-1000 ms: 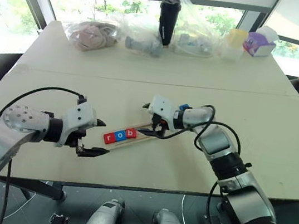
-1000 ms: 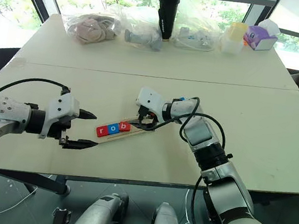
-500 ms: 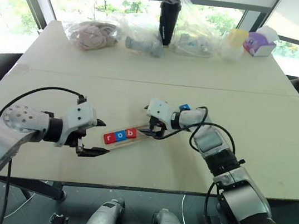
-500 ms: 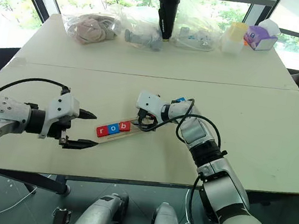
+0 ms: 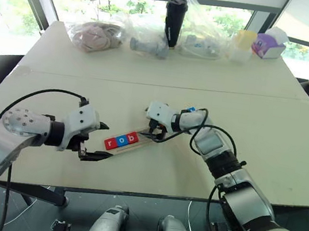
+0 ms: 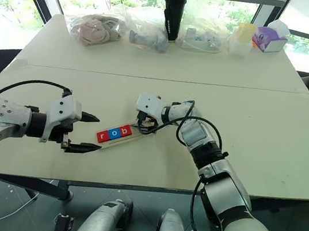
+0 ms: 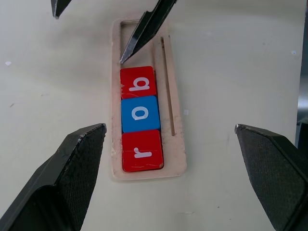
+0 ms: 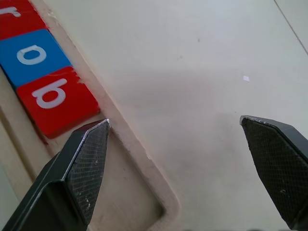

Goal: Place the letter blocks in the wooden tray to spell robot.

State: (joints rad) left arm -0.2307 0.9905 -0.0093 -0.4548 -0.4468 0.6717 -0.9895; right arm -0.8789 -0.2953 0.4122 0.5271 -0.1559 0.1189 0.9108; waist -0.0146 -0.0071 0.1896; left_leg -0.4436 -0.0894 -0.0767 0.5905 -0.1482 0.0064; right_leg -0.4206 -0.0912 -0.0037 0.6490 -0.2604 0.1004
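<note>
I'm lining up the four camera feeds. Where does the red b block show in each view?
Left eye view: red b block, upper-right end of the filled row in the wooden tray.
Right eye view: same spot, just below-left of the right gripper.
Left wrist view: upper centre, above the blue o block.
Right wrist view: left edge.
Shared landmark: the blue o block touching it.

Red r (image 7: 142,153), blue o (image 7: 139,113), red b (image 7: 138,83) (white letters) in pale wooden tray (image 7: 175,120).

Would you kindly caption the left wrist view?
Wooden tray holding r, o, b blocks, right hand above.
</note>
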